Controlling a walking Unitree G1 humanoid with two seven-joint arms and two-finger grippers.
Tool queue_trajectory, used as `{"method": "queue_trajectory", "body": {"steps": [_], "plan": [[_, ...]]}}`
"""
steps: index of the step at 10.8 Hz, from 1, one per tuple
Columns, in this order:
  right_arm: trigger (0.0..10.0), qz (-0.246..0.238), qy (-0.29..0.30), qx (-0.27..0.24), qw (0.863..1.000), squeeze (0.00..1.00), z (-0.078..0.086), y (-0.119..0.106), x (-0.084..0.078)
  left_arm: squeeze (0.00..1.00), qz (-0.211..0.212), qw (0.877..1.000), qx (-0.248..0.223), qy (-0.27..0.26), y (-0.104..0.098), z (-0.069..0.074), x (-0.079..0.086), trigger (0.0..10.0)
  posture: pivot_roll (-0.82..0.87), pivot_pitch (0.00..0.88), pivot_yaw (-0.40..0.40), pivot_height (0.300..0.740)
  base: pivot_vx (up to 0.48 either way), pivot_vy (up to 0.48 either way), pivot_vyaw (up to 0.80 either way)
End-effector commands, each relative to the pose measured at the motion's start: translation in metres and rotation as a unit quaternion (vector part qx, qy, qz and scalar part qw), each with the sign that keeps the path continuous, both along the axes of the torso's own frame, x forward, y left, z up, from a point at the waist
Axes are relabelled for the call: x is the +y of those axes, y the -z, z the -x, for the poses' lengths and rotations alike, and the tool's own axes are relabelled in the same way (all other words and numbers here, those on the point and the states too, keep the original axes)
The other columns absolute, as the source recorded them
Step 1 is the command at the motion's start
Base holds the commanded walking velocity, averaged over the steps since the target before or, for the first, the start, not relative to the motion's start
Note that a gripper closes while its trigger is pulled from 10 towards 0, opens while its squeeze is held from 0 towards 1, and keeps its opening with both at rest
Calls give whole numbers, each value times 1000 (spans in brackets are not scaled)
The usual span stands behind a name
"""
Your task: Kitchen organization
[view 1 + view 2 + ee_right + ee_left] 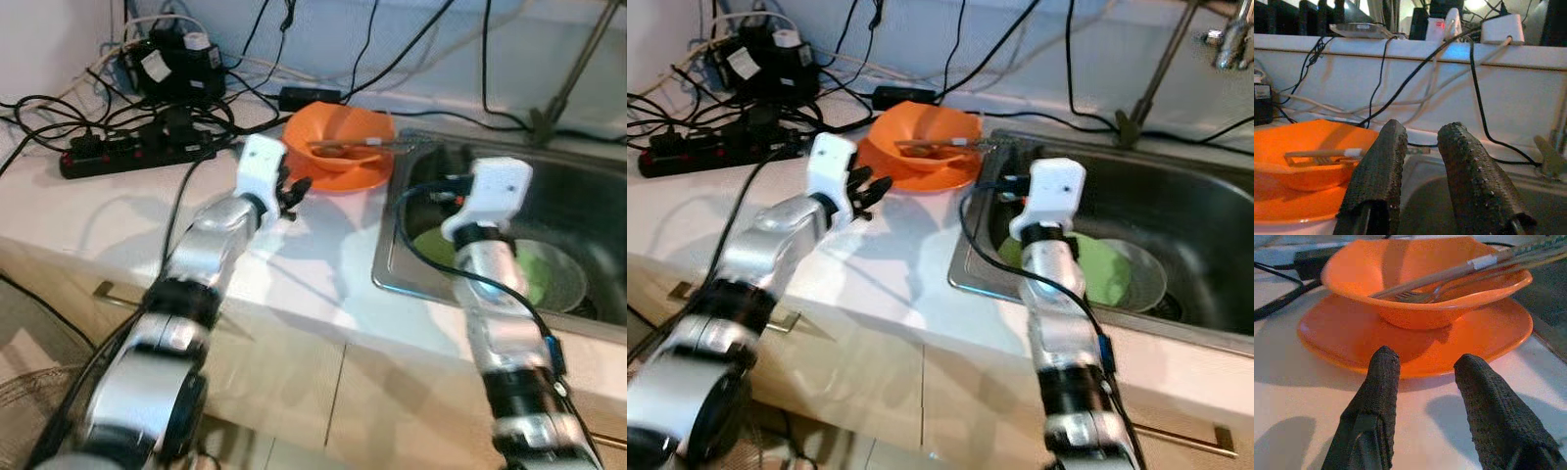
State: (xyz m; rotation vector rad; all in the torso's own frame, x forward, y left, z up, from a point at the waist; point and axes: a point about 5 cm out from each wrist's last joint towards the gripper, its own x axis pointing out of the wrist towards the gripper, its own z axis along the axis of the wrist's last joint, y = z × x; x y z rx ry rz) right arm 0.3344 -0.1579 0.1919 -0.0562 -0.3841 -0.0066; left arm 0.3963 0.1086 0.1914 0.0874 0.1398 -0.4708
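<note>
Counter [323, 284]: white, sink [588, 211] at right.
Bowl [338, 137]: orange, on plate [377, 176], left of sink.
Left gripper [1425, 382]: parted, empty, near plate.
Right gripper [1420, 147]: parted, empty, over sink.

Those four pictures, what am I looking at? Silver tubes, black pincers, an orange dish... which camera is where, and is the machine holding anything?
It is a humanoid robot standing at a kitchen counter. The two wide pictures come from a pair of cameras on its head, looking down at its own silver arms. The two close pictures come from cameras on its wrists, each looking along that arm's two black fingers.

The left gripper hovers over the white counter, just short of an orange plate. On the plate stands an orange bowl with a fork and what look like chopsticks resting in it. The right gripper is over the steel sink, where a green dish lies.

Behind are a black power strip and tangled cables. Both grippers are open and hold nothing.
</note>
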Motion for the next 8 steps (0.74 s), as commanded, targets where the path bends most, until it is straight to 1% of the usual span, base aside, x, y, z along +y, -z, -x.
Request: {"method": "queue_trajectory", "body": {"steps": [1, 3, 5, 6, 7, 8], "plan": [[10000, 5, 15, 1, 1000, 0, 4, -2, -6, 0, -4, 1000, -4, 11, -2, -4, -4, 10000, 116, 61, 40, 740, 0, 0, 0], [10000, 9, 22, 8, 1000, 0, 12, 2, -11, 0, 1, 1000, -16, 21, -9, -8, -12, 10000, 85, 78, 44, 740, 0, 0, 0], [10000, 19, 19, 25, 999, 0, 13, 4, -9, 0, 1, 999, -25, 26, -14, -11, -18, 10000, 61, 82, 45, 740, 0, 0, 0], [10000, 28, 11, 27, 999, 0, 6, -7, -9, 0, 11, 999, -35, 33, -19, -12, -24, 10000, 40, 81, 39, 740, 0, 0, 0], [10000, 29, 5, 27, 999, 0, 4, -11, -9, 0, 12, 999, -36, 35, -19, -12, -26, 10000, 37, 81, 34, 740, 0, 0, 0], [10000, 40, -1, 52, 998, 0, -6, -13, -9, 0, 10, 999, -34, 37, -18, -13, -29, 10000, 34, 85, 27, 740, 0, 0, 0]]}}
